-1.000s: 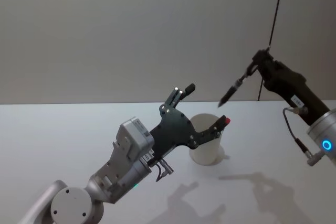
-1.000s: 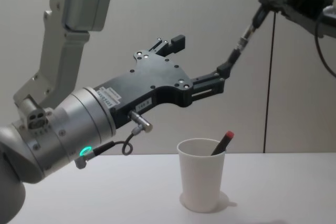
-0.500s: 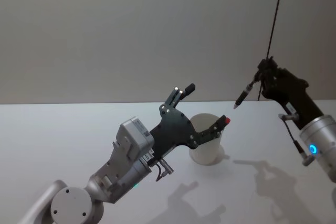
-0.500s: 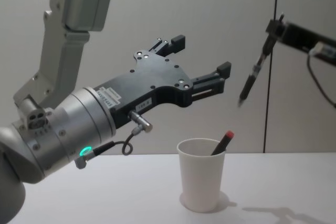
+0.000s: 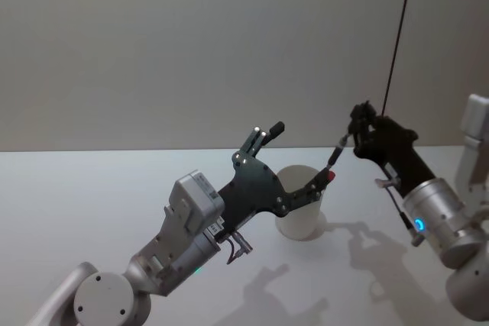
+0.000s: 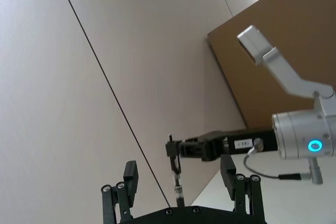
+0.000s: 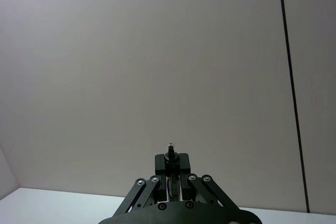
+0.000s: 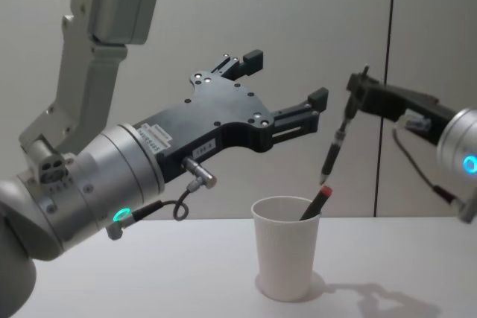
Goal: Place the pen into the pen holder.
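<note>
While the right pincer (image 8: 353,88) grips a dark pen (image 8: 333,148) by its upper end, the pen hangs nearly upright with its tip pointing down, just above the rim of the pen holder (image 8: 286,257) and slightly toward two o'clock of it in the chest view. Its tip sits close above the red cap of another pen (image 8: 317,201) that already leans inside the cup, with a small gap between them. From the head view the held pen (image 5: 336,153) slants from the right pincer (image 5: 359,122) down toward the cup (image 5: 302,221), which stands on the white bench (image 5: 92,196) near the middle.

Above the cup and toward nine o'clock of it, the left pincer (image 8: 285,84) hovers with its fingers spread wide and nothing between them; in the head view its lower finger (image 5: 309,191) crosses in front of the cup's rim. Seen from the left wrist, the held pen (image 6: 177,186) hangs between the two open fingers, farther off, with the right arm (image 6: 294,142) reaching in behind it. At the right wrist, the pincer (image 7: 170,167) is closed tight around the pen's end (image 7: 170,156).
</note>
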